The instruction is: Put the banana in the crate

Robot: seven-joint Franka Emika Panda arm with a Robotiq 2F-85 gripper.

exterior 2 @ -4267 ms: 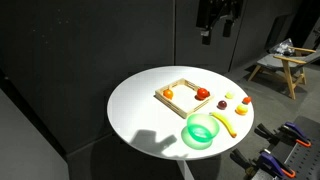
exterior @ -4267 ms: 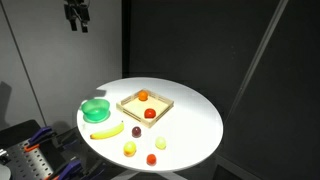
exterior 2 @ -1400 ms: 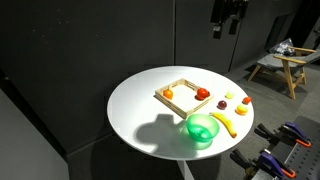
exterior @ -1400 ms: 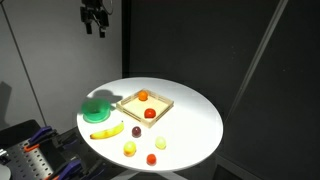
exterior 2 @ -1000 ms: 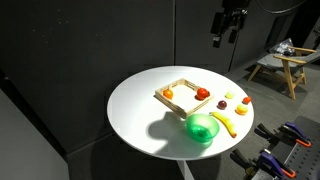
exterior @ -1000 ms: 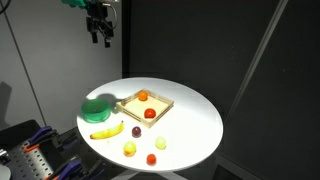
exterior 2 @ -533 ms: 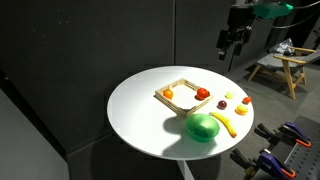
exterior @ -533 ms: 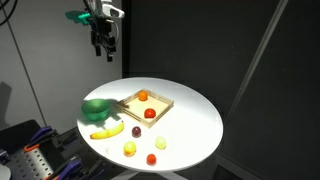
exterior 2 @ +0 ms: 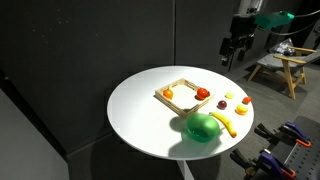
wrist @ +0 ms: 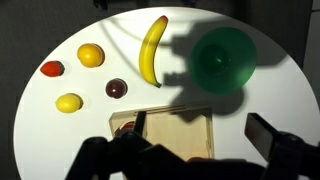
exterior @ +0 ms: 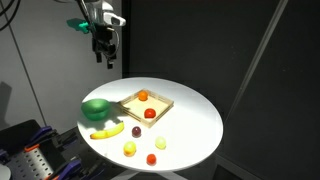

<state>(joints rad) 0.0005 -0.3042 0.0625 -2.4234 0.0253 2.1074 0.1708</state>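
Note:
The yellow banana (exterior: 107, 130) lies on the round white table beside the green bowl (exterior: 95, 108), outside the light-wood crate (exterior: 145, 106). In another exterior view the banana (exterior 2: 227, 124) lies right of the bowl (exterior 2: 203, 127), with the crate (exterior 2: 182, 96) further in. My gripper (exterior: 107, 55) hangs high above the table's edge, clear of everything; it also shows in an exterior view (exterior 2: 229, 55). In the wrist view the gripper (wrist: 202, 130) is open and empty over the crate (wrist: 170, 135), with the banana (wrist: 153, 50) beyond it.
An orange fruit (exterior: 143, 96) and a red fruit (exterior: 150, 114) lie in the crate. Loose on the table are a purple fruit (wrist: 117, 88), yellow fruit (wrist: 69, 102), orange-yellow fruit (wrist: 91, 55) and red fruit (wrist: 52, 69). A wooden chair (exterior 2: 280, 60) stands behind.
My gripper has come down and moved in toward the table. Its shadow now falls over the green bowl. Nothing on the table has moved.

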